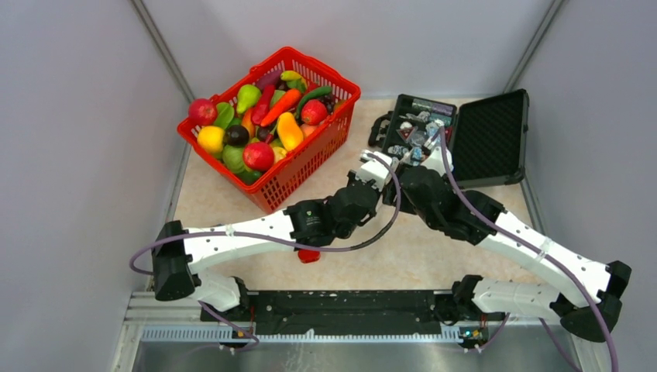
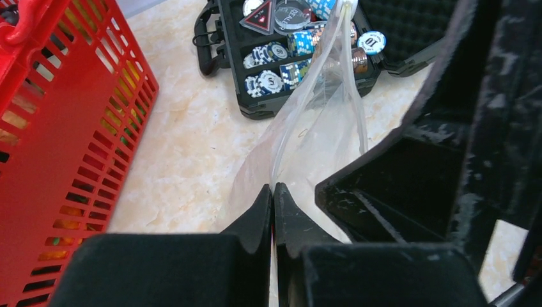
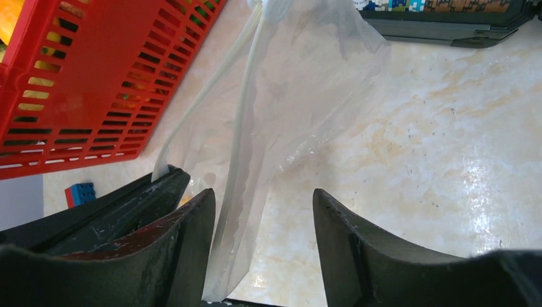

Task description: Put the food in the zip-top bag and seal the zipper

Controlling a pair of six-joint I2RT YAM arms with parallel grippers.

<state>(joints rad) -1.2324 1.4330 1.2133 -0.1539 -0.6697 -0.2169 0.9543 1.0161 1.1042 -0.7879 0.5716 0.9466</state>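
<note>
Clear crinkly plastic zip-top bag [image 2: 307, 137], glossy stone-look table [image 3: 447, 160].

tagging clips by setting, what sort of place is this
Probably a robot lab test cell: plain grey panels wall in a marble-look tabletop, two robot arms are bolted at its near edge, and a red basket of toy food sits as props.

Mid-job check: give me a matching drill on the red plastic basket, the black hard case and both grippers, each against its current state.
Things:
1. red plastic basket
2. black hard case
3. left gripper
4. right gripper

States:
A. open, with the clear plastic bag hanging in its gap
B. holds glossy toy fruit and vegetables
C. shut on the clear plastic bag's edge
D. lid open, poker chips inside

Pairs: 1-B, 2-D, 3-C, 4-A
</note>
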